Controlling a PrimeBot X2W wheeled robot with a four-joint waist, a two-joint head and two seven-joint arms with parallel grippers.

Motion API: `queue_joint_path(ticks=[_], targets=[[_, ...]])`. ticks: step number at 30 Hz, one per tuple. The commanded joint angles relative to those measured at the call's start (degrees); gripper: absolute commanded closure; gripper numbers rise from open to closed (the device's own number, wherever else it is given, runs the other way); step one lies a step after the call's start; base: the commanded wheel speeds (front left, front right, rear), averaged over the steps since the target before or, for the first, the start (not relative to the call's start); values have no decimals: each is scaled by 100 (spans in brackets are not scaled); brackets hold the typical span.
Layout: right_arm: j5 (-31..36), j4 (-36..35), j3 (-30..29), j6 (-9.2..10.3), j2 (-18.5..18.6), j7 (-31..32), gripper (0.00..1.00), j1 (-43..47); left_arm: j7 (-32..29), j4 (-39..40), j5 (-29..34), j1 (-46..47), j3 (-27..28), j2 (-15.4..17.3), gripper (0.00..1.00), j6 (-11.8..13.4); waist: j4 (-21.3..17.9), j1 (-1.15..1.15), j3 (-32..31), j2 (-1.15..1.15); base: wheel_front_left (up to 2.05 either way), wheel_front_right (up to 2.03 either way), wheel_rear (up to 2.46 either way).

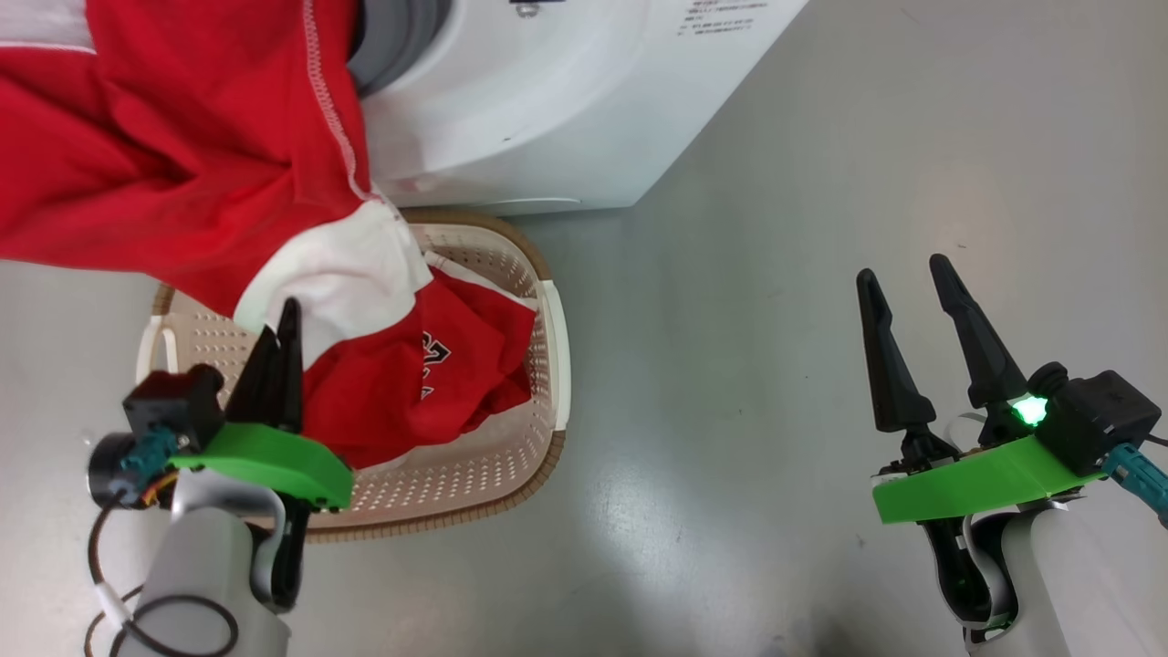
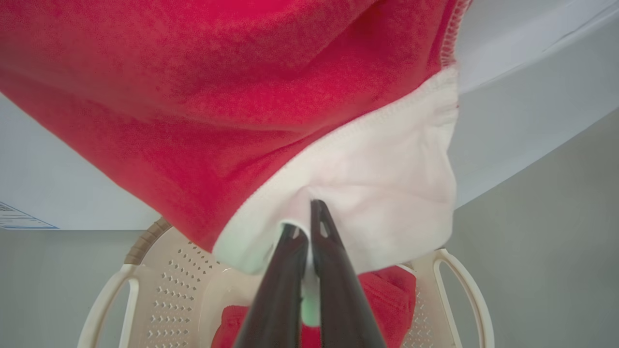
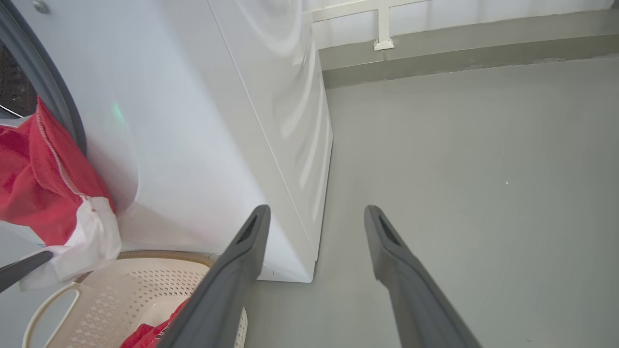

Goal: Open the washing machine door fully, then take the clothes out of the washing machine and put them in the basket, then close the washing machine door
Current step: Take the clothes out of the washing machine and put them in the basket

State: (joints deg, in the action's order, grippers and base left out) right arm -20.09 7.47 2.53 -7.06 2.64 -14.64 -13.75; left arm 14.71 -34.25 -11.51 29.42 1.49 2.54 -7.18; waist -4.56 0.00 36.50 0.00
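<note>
A red garment with a white cuff hangs out of the washing machine mouth, draped over the basket. My left gripper is shut on the white cuff, its fingers pinched together above the basket. A second red garment with a black-and-white print lies inside the basket. My right gripper is open with nothing in it, over the floor to the right, beside the machine's corner. The washing machine door is out of view.
The grey-blue gasket shows at the drum opening. The basket stands on the grey floor right against the machine's front. In the right wrist view a wall base and white bracket lie beyond the machine.
</note>
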Motion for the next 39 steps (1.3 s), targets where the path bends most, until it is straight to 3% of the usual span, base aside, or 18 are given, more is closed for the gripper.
queue_joint_path(ticks=[1,8,9,11,13,25,39], targets=[[0,-134,132,-43,23,-36,0,0,29,-16,-13,53,133,172,81,-30,-24,0,53,0,0,0,0],[0,-115,158,-43,23,-36,0,-19,29,-313,-40,230,174,207,62,-30,-42,0,76,0,0,0,0],[1,-110,159,-43,23,-36,0,-17,29,-343,-47,238,165,208,54,-30,-42,0,69,0,0,0,0],[6,-101,157,-43,23,-36,0,-8,29,-378,-68,247,165,210,20,-30,-36,0,48,0,0,0,0],[13,-94,156,-43,23,-36,0,3,29,-392,-79,241,163,212,0,-30,-28,0,20,0,0,0,0],[61,-46,141,-43,23,-36,0,55,29,-30,-177,2,95,174,0,-31,86,0,-204,0,0,0,0],[104,23,144,-43,23,-36,0,193,29,1054,-38,-721,269,104,0,-31,241,0,-584,0,0,0,0]])
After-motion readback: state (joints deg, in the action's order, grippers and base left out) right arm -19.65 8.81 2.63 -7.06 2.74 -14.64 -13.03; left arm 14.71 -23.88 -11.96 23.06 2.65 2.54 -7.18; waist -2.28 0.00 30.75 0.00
